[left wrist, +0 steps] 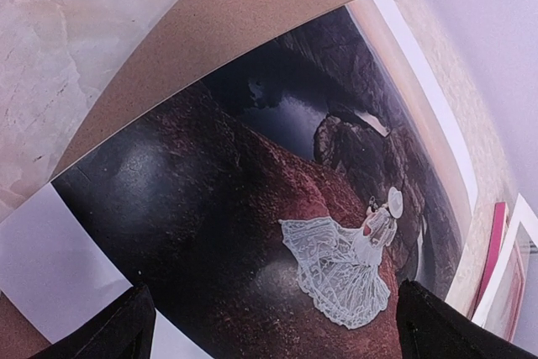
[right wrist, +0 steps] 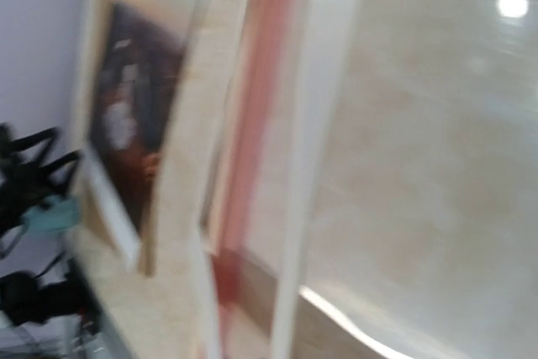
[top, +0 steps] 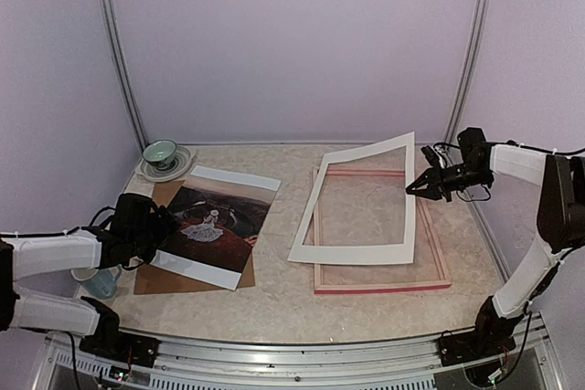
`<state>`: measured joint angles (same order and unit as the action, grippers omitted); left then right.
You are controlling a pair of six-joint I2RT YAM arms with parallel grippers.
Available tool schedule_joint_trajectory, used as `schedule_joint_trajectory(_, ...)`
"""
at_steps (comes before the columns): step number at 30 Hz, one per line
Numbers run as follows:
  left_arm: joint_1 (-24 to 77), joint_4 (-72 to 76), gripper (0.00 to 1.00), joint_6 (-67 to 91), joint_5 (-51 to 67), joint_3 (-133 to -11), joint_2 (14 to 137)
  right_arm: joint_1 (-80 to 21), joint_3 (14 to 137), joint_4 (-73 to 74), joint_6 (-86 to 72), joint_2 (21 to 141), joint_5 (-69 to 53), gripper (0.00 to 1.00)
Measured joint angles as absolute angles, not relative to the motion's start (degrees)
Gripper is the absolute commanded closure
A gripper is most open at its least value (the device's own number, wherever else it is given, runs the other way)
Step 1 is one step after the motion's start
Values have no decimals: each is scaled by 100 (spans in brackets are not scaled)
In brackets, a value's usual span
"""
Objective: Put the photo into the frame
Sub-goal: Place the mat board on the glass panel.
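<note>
The photo (top: 215,226), a dark reddish print with a small figure in white, lies at the left on a brown backing board (top: 187,279). It fills the left wrist view (left wrist: 252,191). My left gripper (top: 165,226) is open over the photo's left part, with its two fingertips (left wrist: 109,329) spread wide at the bottom corners. The frame (top: 379,288) lies flat at the right with a pink front rail. My right gripper (top: 413,186) is shut on the right edge of the white mat (top: 352,253) and holds that side raised over the frame. The right wrist view is blurred and shows the mat (right wrist: 328,124), a pink rail (right wrist: 261,81) and no fingers.
A teal bowl on a pale plate (top: 162,156) stands at the back left. A light blue cup (top: 99,282) stands by my left arm. Purple walls close in the back and sides. A metal rail runs along the near edge.
</note>
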<state>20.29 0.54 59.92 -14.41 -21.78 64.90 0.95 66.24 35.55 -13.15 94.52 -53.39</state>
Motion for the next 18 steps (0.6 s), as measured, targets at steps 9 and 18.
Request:
schedule_joint_trajectory(9, 2029, 54, 1, 5990, -1439, -2178, 6517, 340, 6567, 3990, -1028, 9288, -4233, 100)
schedule_joint_trajectory(18, 2029, 56, 1, 5988, -1439, -2178, 6517, 340, 6573, 4241, -816, 9507, -3356, 90)
